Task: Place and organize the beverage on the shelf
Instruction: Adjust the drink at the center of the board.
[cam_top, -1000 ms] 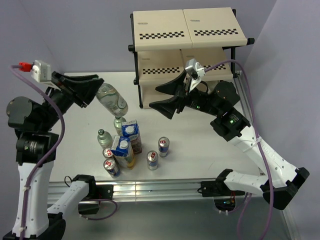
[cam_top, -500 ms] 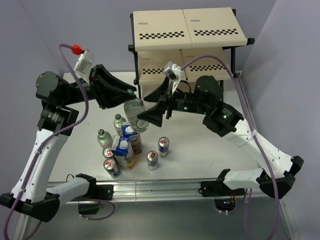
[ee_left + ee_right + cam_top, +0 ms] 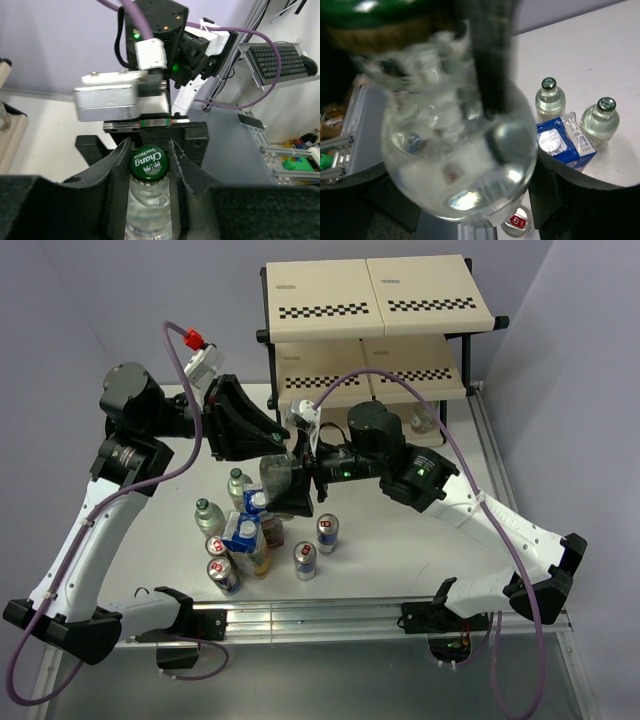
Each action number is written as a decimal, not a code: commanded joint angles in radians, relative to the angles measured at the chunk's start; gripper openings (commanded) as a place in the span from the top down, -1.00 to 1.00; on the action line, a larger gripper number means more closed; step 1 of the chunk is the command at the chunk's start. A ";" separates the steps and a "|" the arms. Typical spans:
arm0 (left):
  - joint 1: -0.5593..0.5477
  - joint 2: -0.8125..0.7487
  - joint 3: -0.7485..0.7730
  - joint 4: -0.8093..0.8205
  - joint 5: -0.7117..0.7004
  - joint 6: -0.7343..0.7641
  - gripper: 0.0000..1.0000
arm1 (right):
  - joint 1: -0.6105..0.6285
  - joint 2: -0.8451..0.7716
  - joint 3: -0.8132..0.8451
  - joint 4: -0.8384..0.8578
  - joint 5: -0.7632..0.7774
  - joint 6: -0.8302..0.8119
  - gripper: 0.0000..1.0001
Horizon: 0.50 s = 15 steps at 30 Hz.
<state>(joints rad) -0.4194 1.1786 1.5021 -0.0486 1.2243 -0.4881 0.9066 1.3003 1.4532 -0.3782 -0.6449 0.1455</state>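
A clear glass bottle [image 3: 272, 475] with a green cap [image 3: 148, 162] hangs in the air above the table. My left gripper [image 3: 275, 455] is shut on its neck just under the cap, and the left wrist view shows both pads pressed on it [image 3: 149, 155]. My right gripper [image 3: 290, 488] reaches in from the right around the bottle's body [image 3: 460, 170], its fingers lying against both sides. The shelf [image 3: 370, 300] stands at the back, apart from both grippers. The other drinks stand below on the table.
Two more clear bottles [image 3: 238, 483] [image 3: 207, 512], two cartons [image 3: 243, 532] [image 3: 262, 502] and several slim cans [image 3: 306, 560] [image 3: 328, 532] cluster on the table front left. The right wrist view shows bottles [image 3: 549, 97], a blue carton [image 3: 562, 140] and a can [image 3: 516, 221] beneath.
My left arm carried the bottle right, toward the middle. My right gripper swung left from the shelf, already wide open, and closed in around the bottle's body.
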 commanded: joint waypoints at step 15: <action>-0.036 -0.014 0.144 -0.197 -0.163 0.221 -0.63 | 0.017 -0.099 -0.126 0.346 -0.090 0.025 1.00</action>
<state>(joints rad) -0.4522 1.2045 1.6039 -0.2806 1.1484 -0.3107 0.9142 1.2819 1.3598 -0.2649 -0.7113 0.1211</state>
